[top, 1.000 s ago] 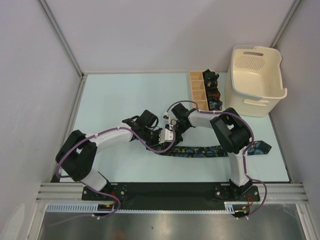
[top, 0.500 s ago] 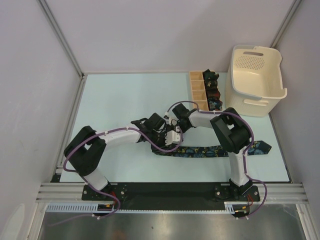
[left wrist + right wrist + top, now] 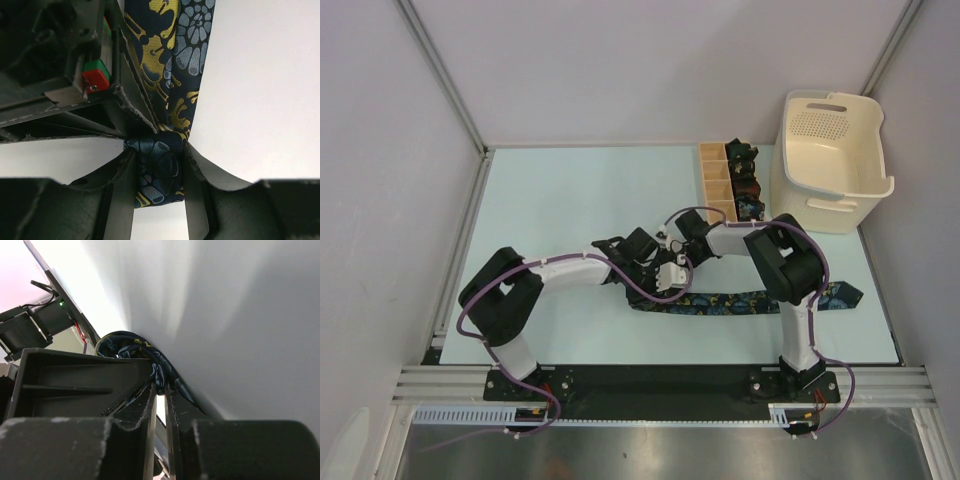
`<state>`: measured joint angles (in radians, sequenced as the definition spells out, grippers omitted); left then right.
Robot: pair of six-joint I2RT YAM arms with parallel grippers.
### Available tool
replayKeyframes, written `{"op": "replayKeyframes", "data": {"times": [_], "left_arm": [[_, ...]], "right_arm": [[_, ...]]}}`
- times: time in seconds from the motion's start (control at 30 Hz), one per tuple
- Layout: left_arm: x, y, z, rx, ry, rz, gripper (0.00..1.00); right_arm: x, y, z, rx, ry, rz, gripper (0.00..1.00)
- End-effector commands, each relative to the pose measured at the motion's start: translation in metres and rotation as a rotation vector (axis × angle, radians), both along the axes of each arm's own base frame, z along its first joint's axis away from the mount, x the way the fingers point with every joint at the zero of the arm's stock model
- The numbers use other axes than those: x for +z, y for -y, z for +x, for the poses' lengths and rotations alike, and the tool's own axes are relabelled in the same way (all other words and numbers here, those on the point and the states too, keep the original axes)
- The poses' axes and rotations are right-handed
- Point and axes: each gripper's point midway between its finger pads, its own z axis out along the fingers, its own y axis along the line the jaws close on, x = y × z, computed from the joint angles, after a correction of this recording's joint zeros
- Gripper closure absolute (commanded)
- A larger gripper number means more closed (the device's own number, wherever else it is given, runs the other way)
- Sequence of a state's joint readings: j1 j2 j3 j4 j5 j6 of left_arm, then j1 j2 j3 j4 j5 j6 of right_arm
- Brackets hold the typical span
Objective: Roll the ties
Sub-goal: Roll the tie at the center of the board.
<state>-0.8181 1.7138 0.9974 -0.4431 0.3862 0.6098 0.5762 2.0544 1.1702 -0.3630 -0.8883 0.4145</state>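
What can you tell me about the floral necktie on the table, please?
The floral necktie is navy fabric with blue and yellow flowers. It lies flat across the table, pointed end to the right. Its left end is rolled into a small coil, pinched between the fingers of the left gripper; the right gripper reaches the coil too.

On the bench, toward 6 o'clock: tie laid flat from 9 to 3, rolled end at 9 inside left gripper, right gripper alongside. At 1 o'clock: divided box, coiled ties in it; basket just beside, at 3.
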Motion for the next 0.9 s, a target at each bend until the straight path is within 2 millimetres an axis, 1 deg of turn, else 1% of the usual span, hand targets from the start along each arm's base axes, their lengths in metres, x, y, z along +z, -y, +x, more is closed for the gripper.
{"op": "replayKeyframes", "data": {"times": [0.0,0.07,0.1,0.17,0.23,0.27,0.33,0.37,0.43,0.6,0.73,0.87], "left_arm": [[-0.028,-0.021,-0.012,-0.004,-0.023,0.107,0.58],[-0.031,-0.024,-0.014,-0.006,-0.024,0.111,0.58],[-0.031,-0.024,-0.016,-0.01,-0.03,0.107,0.58],[-0.031,-0.024,-0.016,-0.011,-0.03,0.11,0.59],[-0.031,-0.024,-0.016,-0.015,-0.033,0.108,0.59],[-0.03,-0.023,-0.016,-0.015,-0.031,0.106,0.59],[-0.031,-0.024,-0.017,-0.019,-0.034,0.11,0.58],[-0.031,-0.024,-0.016,-0.018,-0.032,0.109,0.59],[-0.031,-0.024,-0.016,-0.018,-0.032,0.111,0.59],[-0.031,-0.023,-0.016,-0.018,-0.032,0.112,0.58],[-0.031,-0.023,-0.015,-0.019,-0.029,0.109,0.58],[-0.03,-0.023,-0.015,-0.018,-0.027,0.109,0.57]], "right_arm": [[0.039,0.0,-0.006,0.014,-0.012,0.093,0.84],[0.037,0.007,-0.006,0.015,-0.007,0.082,0.84],[0.037,0.015,-0.005,0.001,-0.019,0.072,0.84],[0.038,0.021,-0.006,-0.006,-0.026,0.072,0.84],[0.043,0.025,-0.004,-0.017,-0.02,0.087,0.82],[0.047,0.024,-0.003,-0.017,-0.012,0.095,0.8],[0.052,0.022,-0.003,-0.028,-0.018,0.114,0.78],[0.057,0.018,0.001,-0.031,0.01,0.137,0.75],[0.059,0.015,0.0,-0.041,0.003,0.142,0.71],[0.049,0.002,-0.005,-0.029,-0.003,0.136,0.68],[0.034,-0.002,-0.01,-0.028,-0.016,0.112,0.66],[0.032,-0.007,-0.014,-0.012,-0.008,0.11,0.66]]}}
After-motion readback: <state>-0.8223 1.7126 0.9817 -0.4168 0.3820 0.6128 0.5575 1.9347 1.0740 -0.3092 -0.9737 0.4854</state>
